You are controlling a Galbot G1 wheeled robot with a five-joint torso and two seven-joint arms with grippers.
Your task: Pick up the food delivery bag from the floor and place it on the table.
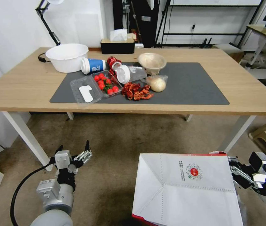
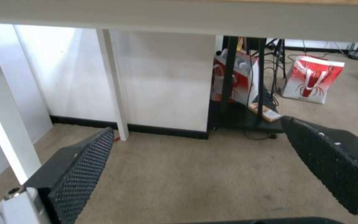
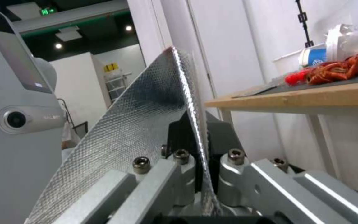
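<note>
A: Where do we stand on the task?

B: We judge we're in the carry. The food delivery bag (image 1: 188, 188) sits in the lower right of the head view, below the table (image 1: 29, 84) edge and in front of it, not yet on the wood.

A: And our hold on it?

B: The right gripper (image 1: 238, 175) is at the bag's right edge, lower right of the frame. In the right wrist view the silver foil wall (image 3: 146, 118) of the bag runs down the middle of the picture and is pinched between the two pads, so the fingers are clamped on that thin wall.

A: The other arm?

B: The left gripper (image 1: 75, 150) hangs low at lower left, fingers spread wide and holding nothing, well apart from the bag.

A: What does the next move call for?

B: Lifting the bag above the tabletop edge, then forward. The dark mat (image 1: 195, 84) looks free at its right half; cups and food crowd the middle, so we'd aim right.
</note>
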